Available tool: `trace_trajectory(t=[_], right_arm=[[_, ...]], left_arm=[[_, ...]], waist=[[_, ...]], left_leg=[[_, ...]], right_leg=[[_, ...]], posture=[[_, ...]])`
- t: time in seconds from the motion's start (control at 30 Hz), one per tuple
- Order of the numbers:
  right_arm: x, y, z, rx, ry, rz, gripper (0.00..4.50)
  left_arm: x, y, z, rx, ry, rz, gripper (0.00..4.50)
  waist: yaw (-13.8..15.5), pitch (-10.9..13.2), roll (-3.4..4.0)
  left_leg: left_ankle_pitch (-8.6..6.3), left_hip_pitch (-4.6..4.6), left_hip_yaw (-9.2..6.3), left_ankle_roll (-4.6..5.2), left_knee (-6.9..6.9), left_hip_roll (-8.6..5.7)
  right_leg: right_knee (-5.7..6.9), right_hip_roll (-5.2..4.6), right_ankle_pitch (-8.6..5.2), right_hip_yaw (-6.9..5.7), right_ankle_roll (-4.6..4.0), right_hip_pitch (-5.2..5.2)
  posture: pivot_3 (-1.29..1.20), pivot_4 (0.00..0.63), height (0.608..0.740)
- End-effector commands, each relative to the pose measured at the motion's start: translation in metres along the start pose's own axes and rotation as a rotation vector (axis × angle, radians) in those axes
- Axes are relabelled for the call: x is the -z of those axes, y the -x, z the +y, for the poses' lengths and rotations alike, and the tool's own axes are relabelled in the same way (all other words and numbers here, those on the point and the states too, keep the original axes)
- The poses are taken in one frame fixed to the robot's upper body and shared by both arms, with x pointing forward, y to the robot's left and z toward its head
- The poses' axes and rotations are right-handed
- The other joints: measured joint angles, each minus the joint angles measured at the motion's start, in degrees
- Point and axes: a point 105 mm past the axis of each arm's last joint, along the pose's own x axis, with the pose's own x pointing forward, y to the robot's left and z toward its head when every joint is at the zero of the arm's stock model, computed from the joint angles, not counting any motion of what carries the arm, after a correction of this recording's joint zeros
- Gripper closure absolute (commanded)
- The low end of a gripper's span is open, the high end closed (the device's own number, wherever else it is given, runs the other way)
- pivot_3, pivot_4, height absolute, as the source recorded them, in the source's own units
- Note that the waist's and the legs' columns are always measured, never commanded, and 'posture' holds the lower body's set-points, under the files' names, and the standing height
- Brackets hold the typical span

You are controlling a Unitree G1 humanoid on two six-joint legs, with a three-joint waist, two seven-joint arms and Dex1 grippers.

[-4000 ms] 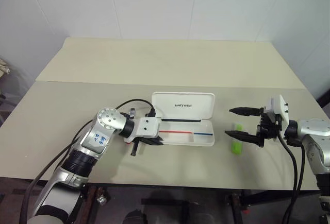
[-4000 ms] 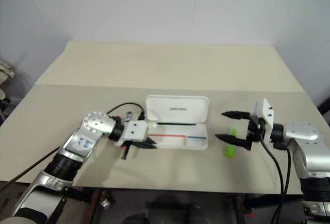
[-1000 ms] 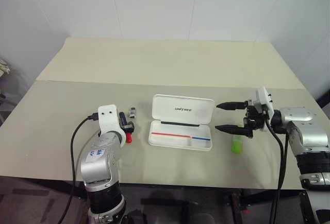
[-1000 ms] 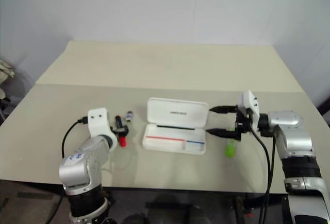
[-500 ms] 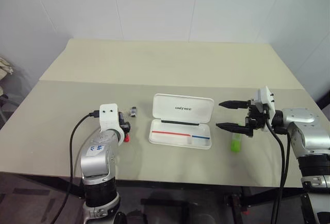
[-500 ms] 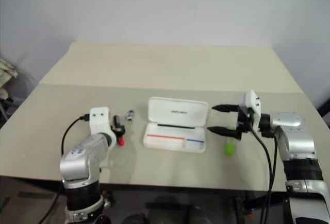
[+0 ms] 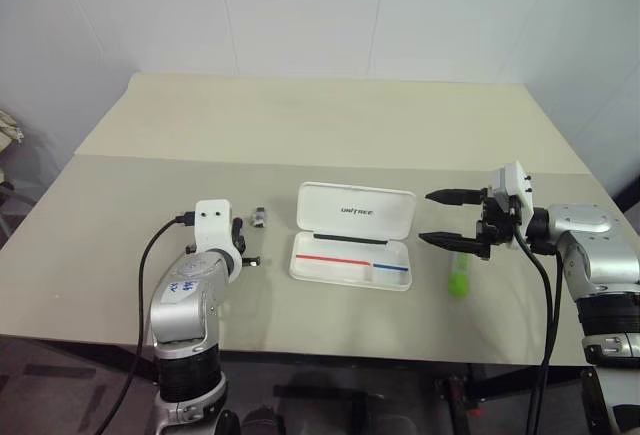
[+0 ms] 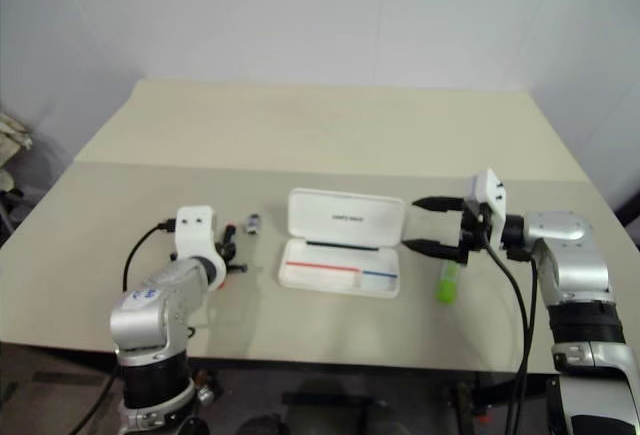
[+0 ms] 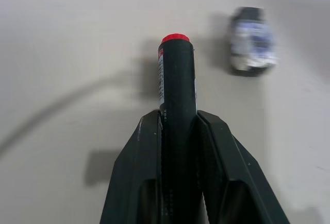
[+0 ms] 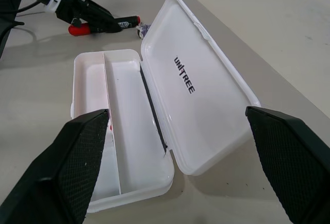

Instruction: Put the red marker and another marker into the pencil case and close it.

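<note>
Your work surface is a beige table (image 7: 330,125) with a seam running left to right across it; the nearer section carries all the items. White panelled walls close the room behind and to the right.

The pencil case (image 7: 352,235) lies open at the middle of the near section, lid hinged back toward the far side and showing dark lettering. Its tray, divided by a lengthwise rib, shows a red and blue stripe along the inside. In the right wrist view both compartments hold no markers.

The red marker (image 9: 177,95) has a black barrel with printed text. Your left wrist view shows one flat red end pointing away from the claw, and your right wrist view shows a red end at the other side of the fingers. It sits left of the case, near the table's front portion. The left gripper (image 9: 178,131) has its two black fingers closed tight against the barrel on both sides. A small grey-black clip-like piece (image 7: 258,218) rests just beyond the marker, apart from it.

The lime-green marker (image 7: 459,275) lies on the table right of the case, near it but not touching. The right gripper (image 7: 440,218) hangs above it with fingers spread wide, holding nothing, pointing left toward the case.
</note>
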Motion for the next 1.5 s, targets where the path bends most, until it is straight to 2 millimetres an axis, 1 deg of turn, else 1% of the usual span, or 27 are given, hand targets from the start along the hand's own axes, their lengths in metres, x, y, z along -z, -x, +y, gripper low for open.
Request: trace_trajectory(t=[0.03,0.1,0.17,0.23,0.27,0.33,0.4,0.47,0.6,0.67,0.77,0.87,0.97,1.2,1.4,1.5], right_arm=[[-0.012,0.004,-0.003,0.007,0.046,-0.022,0.00],[-0.012,0.006,-0.002,0.008,0.045,-0.022,0.00],[-0.011,0.008,-0.002,0.013,0.042,-0.023,0.00],[-0.011,0.008,-0.002,0.015,0.041,-0.023,0.00],[-0.011,0.008,-0.002,0.016,0.041,-0.023,0.00],[-0.011,0.006,-0.002,0.020,0.042,-0.027,0.00],[-0.010,0.005,-0.001,0.024,0.042,-0.030,0.00],[-0.009,0.004,-0.001,0.026,0.043,-0.033,0.00],[-0.009,0.002,-0.002,0.030,0.047,-0.035,0.00],[-0.009,0.003,-0.001,0.036,0.049,-0.036,0.00],[-0.008,0.008,0.000,0.058,0.053,-0.036,0.00],[-0.006,0.012,0.003,0.078,0.054,-0.036,0.00],[-0.004,0.014,0.006,0.101,0.051,-0.040,0.00],[-0.001,0.020,0.015,0.152,0.043,-0.043,0.00],[0.002,0.029,0.024,0.199,0.027,-0.034,0.00],[0.003,0.030,0.026,0.214,0.023,-0.032,0.00]], left_arm=[[-0.040,0.020,0.004,0.054,-0.084,-0.158,3.92],[-0.054,0.027,0.008,0.084,-0.151,-0.199,3.92],[-0.073,0.036,0.009,0.134,-0.230,-0.251,3.92],[-0.090,0.044,0.005,0.205,-0.316,-0.308,3.92],[-0.094,0.047,0.003,0.234,-0.346,-0.326,3.92],[-0.109,0.056,-0.013,0.360,-0.442,-0.394,3.92],[-0.116,0.064,-0.032,0.504,-0.549,-0.428,3.92],[-0.115,0.070,-0.052,0.654,-0.635,-0.444,3.92],[-0.110,0.082,-0.080,0.918,-0.703,-0.441,3.92],[-0.103,0.082,-0.088,1.013,-0.740,-0.406,3.92],[-0.093,0.076,-0.096,1.111,-0.795,-0.347,3.92],[-0.088,0.066,-0.101,1.161,-0.835,-0.314,3.92],[-0.077,0.048,-0.105,1.194,-0.925,-0.279,3.92],[-0.066,0.019,-0.120,1.251,-1.038,-0.266,3.92],[-0.065,0.009,-0.141,1.291,-1.067,-0.277,3.92],[-0.064,0.006,-0.146,1.304,-1.075,-0.270,3.92]], waist=[[-0.1,0.0,-0.04],[-0.2,0.0,-0.04],[-0.1,0.0,-0.04],[-0.1,0.0,-0.06],[-0.1,0.0,-0.06],[0.1,0.1,-0.08],[0.1,0.1,-0.18],[0.1,0.1,-0.18],[0.0,0.1,-0.18],[0.0,0.1,-0.18],[0.0,0.1,-0.17],[0.0,0.1,-0.17],[0.1,0.1,-0.17],[0.2,0.1,-0.17],[0.7,0.1,-0.17],[0.8,0.1,-0.17]], left_leg=[[-0.01,-0.04,0.00,-0.02,-0.02,0.00],[-0.03,-0.09,0.03,-0.06,-0.08,0.03],[-0.03,-0.11,0.05,-0.08,-0.15,0.04],[-0.03,-0.12,0.07,-0.08,-0.17,0.04],[-0.04,-0.13,0.08,-0.09,-0.18,0.04],[-0.06,-0.15,0.10,-0.08,-0.17,0.04],[-0.09,-0.24,0.14,-0.03,-0.16,0.05],[-0.08,-0.31,0.16,-0.07,-0.14,0.05],[-0.07,-0.29,0.26,-0.08,-0.16,0.05],[-0.07,-0.29,0.29,-0.08,-0.16,0.05],[-0.07,-0.27,0.33,-0.08,-0.15,0.05],[-0.07,-0.27,0.35,-0.07,-0.13,0.06],[-0.09,-0.26,0.40,-0.03,-0.09,0.06],[-0.14,-0.28,0.49,0.07,-0.06,0.06],[-0.18,-0.33,0.56,0.13,-0.03,0.06],[-0.20,-0.31,0.59,0.17,-0.02,0.06]], right_leg=[[0.03,0.00,0.00,-0.01,0.00,-0.06],[0.14,0.01,0.00,0.00,-0.02,-0.23],[0.15,0.01,-0.02,0.00,-0.04,-0.30],[0.11,0.01,-0.02,0.00,-0.04,-0.32],[0.09,0.01,-0.02,0.00,-0.04,-0.33],[0.06,0.00,-0.02,0.01,-0.04,-0.32],[0.05,0.00,-0.02,0.02,-0.03,-0.40],[0.05,0.00,-0.02,0.02,-0.03,-0.48],[0.04,0.00,-0.02,0.07,-0.03,-0.49],[0.04,0.00,-0.02,0.09,-0.02,-0.51],[0.06,0.04,-0.02,0.14,-0.02,-0.53],[0.07,0.06,-0.02,0.17,-0.02,-0.54],[0.08,0.06,-0.01,0.22,0.00,-0.54],[0.04,0.06,0.00,0.26,0.02,-0.56],[-0.03,0.06,0.02,0.28,0.09,-0.57],[-0.05,0.06,0.03,0.31,0.10,-0.57]], posture=[[0.00,0.150,0.740],[0.00,0.150,0.740],[0.00,0.150,0.740],[0.00,0.150,0.740],[0.00,0.150,0.740],[0.00,0.150,0.740],[0.00,0.150,0.740],[0.00,0.150,0.740],[0.00,0.150,0.740],[0.00,0.150,0.740],[0.00,0.150,0.740],[0.00,0.150,0.740],[0.00,0.150,0.740],[0.00,0.150,0.740],[0.00,0.150,0.740],[0.00,0.150,0.740]])
